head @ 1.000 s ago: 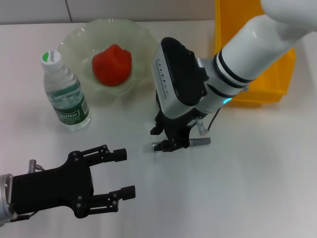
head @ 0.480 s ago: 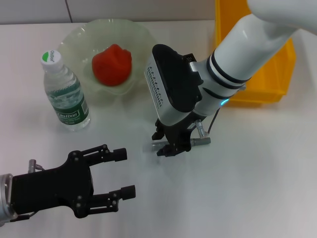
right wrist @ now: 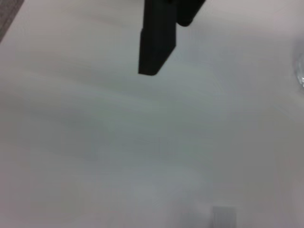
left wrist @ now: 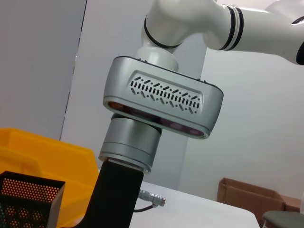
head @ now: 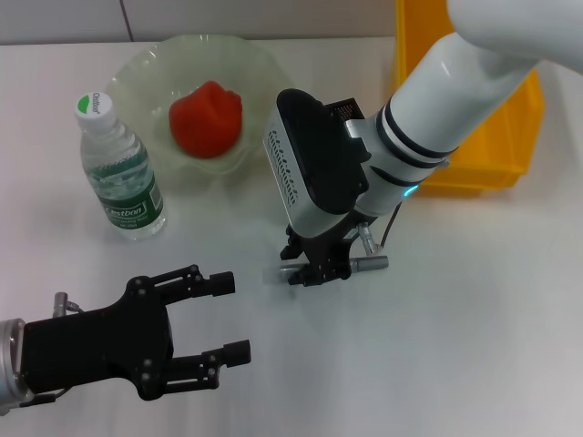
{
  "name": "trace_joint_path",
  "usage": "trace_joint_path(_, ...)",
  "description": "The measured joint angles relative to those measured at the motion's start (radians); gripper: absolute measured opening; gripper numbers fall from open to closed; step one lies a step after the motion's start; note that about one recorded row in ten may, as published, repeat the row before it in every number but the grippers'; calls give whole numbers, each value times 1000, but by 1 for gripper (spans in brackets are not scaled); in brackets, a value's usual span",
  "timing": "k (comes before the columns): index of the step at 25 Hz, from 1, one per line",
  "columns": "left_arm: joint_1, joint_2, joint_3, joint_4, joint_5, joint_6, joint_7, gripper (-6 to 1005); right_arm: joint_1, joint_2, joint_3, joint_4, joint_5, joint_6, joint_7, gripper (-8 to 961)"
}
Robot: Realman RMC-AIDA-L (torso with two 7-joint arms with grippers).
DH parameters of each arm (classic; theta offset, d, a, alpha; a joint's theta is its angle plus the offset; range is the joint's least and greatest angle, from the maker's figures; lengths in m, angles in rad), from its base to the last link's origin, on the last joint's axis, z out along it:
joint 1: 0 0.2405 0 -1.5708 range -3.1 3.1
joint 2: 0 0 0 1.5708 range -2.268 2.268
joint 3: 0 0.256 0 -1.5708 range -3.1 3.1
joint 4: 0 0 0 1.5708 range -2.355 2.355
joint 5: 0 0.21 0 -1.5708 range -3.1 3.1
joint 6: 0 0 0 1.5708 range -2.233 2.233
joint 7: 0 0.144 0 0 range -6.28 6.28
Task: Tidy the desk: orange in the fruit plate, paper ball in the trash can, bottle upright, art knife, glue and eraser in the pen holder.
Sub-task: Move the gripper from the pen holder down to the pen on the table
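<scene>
Bottle is standing upright with its cap on at the left of the counter. In front of it, the left end effector is hovering low with its fingers spread wide apart, holding nothing. Behind, the fruit plate is carrying the orange. Moving right, a slim pale item, too small to identify, is lying flat on the counter with its long axis running left to right. The right end effector is pointing straight down at its middle and is clearly the nearer arm; whether it is gripping cannot be told. At the far right, a yellow bin is sitting.
</scene>
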Motion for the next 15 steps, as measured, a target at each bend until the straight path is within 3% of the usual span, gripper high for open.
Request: trace_joint_path(15,-4,-2,0,0,0,3,-2,783,-3,0,-20,10,2,16,-3,290)
